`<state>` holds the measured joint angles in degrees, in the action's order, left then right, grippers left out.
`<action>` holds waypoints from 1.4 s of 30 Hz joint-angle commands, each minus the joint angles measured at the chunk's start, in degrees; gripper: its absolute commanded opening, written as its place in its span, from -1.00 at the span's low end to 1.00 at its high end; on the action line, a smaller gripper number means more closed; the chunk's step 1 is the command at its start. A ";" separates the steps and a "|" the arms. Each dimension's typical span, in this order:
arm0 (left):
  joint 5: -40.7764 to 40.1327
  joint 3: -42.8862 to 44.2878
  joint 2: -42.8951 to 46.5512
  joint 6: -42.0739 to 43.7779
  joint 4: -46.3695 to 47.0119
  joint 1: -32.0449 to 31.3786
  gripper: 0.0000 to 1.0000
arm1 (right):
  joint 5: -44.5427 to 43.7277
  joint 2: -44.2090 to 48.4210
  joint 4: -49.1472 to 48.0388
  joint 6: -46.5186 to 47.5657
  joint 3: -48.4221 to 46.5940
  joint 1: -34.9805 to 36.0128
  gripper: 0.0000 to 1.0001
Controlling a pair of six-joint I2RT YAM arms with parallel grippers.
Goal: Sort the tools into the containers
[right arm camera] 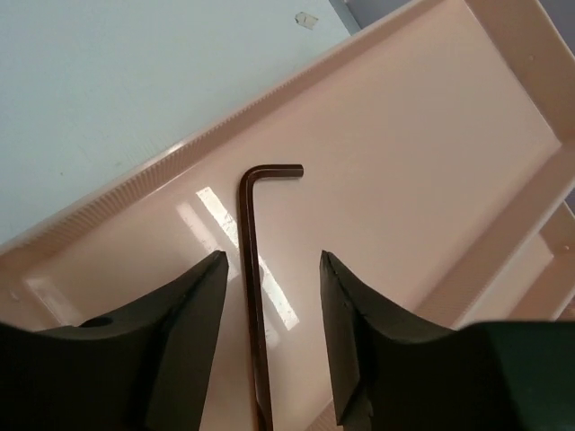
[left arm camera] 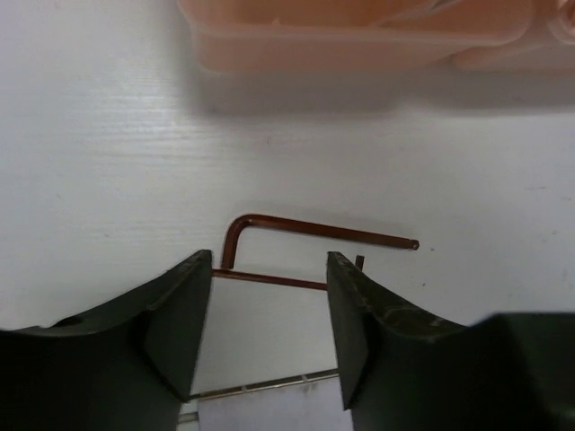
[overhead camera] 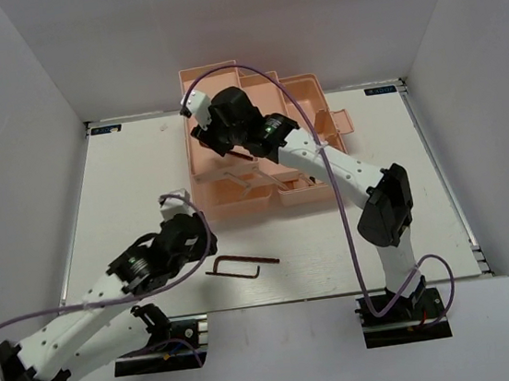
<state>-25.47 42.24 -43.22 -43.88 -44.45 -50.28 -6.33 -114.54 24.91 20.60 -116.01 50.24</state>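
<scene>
The salmon-pink toolbox point(overhead camera: 303, 92) stands open at the far middle of the table. My right gripper point(overhead camera: 211, 138) hangs open over its left tray point(right arm camera: 404, 135). A dark brown hex key point(right arm camera: 248, 269) lies flat on the tray floor between the open fingers of that gripper point(right arm camera: 272, 258), ungripped; it also shows in the top view point(overhead camera: 237, 155). My left gripper point(overhead camera: 196, 241) is open and empty low over the table. Two more hex keys lie there: one point(left arm camera: 314, 232) just past the fingertips, one point(left arm camera: 269, 278) across the gap of the left gripper point(left arm camera: 268, 262). No screwdrivers show.
The two table hex keys point(overhead camera: 241, 265) lie near the front edge, between the arm bases. White walls close in the table on the left, right and far sides. The toolbox's front wall point(left arm camera: 359, 45) stands beyond the keys in the left wrist view.
</scene>
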 commanded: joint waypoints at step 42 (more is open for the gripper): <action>11.94 0.92 -40.98 -34.26 10.43 -0.43 0.24 | 29.53 53.72 -0.21 -14.01 69.69 -31.34 -0.22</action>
<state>-11.35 43.86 -83.72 -76.75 -34.39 -50.43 20.36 -61.45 26.79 6.79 -46.15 19.42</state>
